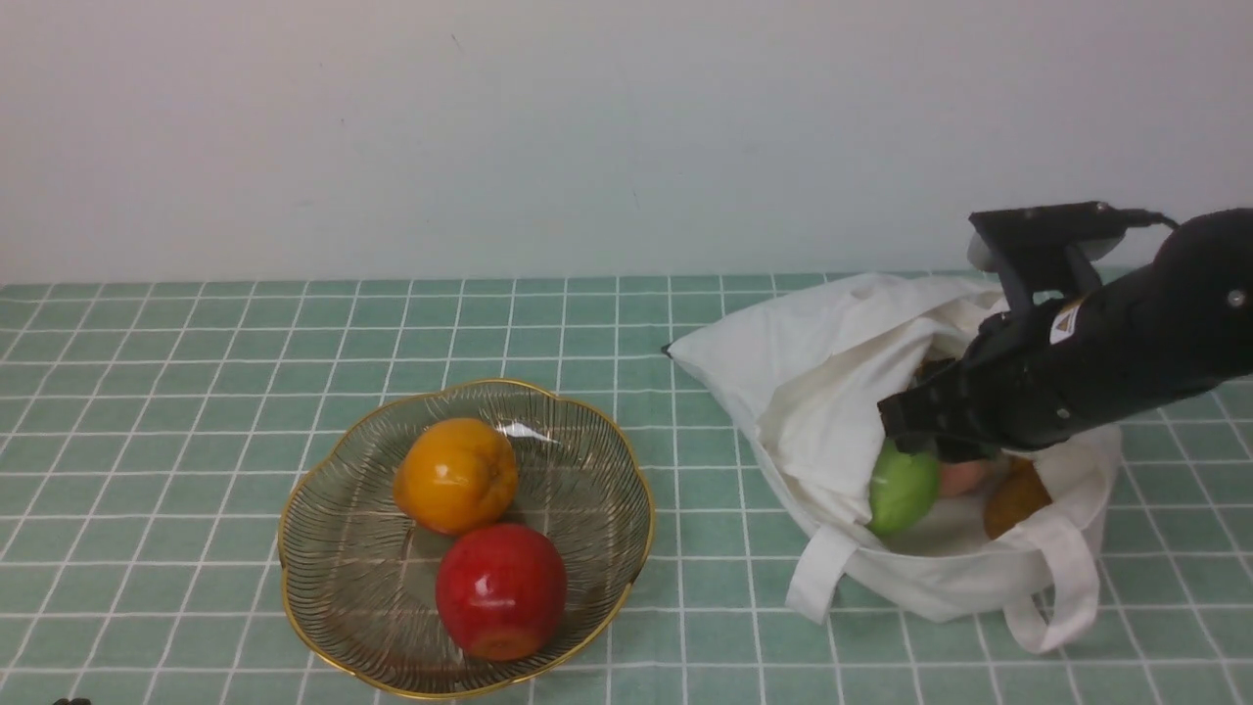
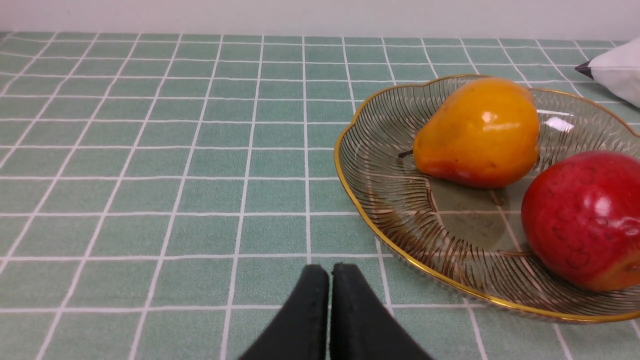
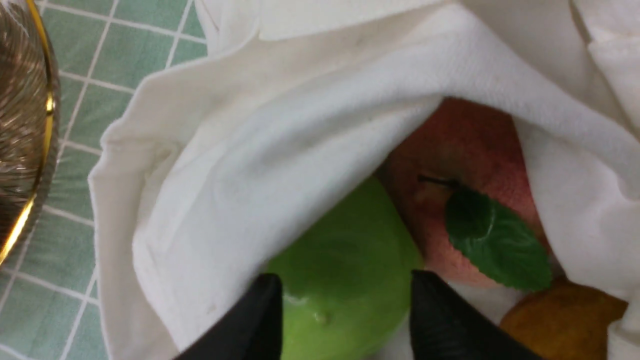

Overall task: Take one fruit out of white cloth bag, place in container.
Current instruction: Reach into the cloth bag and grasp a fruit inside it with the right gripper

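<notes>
Green-tiled table (image 1: 196, 392), white wall (image 1: 587, 127): my right claw (image 3: 344, 278) is in the bag (image 1: 832, 372).
Its jaws stand apart, one on each side of the apple (image 3: 345, 240), which lies in the bag's mouth beside a peach (image 3: 465, 165); my left claw (image 2: 329, 272) is closed, low near the bowl (image 1: 651, 509).

No text is readable; the small label (image 1: 1067, 321) on the right arm (image 1: 1155, 338) is too blurred.
</notes>
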Robot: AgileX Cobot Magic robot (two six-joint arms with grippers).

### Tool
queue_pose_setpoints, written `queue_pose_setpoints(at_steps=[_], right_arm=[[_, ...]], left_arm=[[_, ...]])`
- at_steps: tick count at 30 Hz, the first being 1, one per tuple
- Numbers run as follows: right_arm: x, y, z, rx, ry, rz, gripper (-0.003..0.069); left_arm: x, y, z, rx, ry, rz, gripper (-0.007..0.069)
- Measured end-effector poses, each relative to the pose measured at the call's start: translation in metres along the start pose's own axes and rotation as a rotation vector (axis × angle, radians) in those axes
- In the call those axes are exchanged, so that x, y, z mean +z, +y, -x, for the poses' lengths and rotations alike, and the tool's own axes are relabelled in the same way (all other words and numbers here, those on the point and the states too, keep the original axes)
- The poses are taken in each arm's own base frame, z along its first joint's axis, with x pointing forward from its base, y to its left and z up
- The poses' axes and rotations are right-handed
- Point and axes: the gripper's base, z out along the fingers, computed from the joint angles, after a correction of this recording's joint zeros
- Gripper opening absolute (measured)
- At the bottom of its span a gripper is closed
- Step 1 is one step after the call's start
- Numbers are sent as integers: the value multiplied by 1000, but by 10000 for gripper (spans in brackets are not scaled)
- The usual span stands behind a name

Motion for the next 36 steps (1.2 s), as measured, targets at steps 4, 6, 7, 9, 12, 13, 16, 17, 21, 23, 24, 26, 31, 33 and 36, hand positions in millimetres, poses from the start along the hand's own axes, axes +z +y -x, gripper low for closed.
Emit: queue_pose_setpoints(at_steps=[4,6,7,9,12,13,16,17,21,23,24,26,31,33,36], right_arm=[[15,-1,-2,25,20,6,542],[21,-1,-3,31,30,6,590],[25,-1,-3,39,34,9,619],[30,-1,-4,50,41,11,636],[40,-1,-6,88,50,23,644],[43,-1,-6,94,55,24,645],[52,-1,-8,125,61,32,644],[52,-1,-7,125,59,32,644],[64,-1,-7,151,63,34,638],[64,-1,-7,152,62,35,628],[64,-1,-6,152,61,35,598],[64,-1,-6,148,63,34,586],[52,-1,-7,89,85,21,585],[40,-1,-9,55,100,15,585],[12,0,-6,16,79,2,585]], left_arm=[[0,0,0,0,0,0,-8],[0,0,0,0,0,0,-8],[0,0,0,0,0,0,-8],[0,0,0,0,0,0,-8],[0,0,0,0,0,0,-8],[0,0,0,0,0,0,-8],[0,0,0,0,0,0,-8],[0,0,0,0,0,0,-8],[0,0,0,0,0,0,-8],[0,0,0,0,0,0,-8],[0,0,0,0,0,0,-8],[0,0,0,0,0,0,-8],[0,0,0,0,0,0,-8],[0,0,0,0,0,0,-8],[0,0,0,0,0,0,-8]])
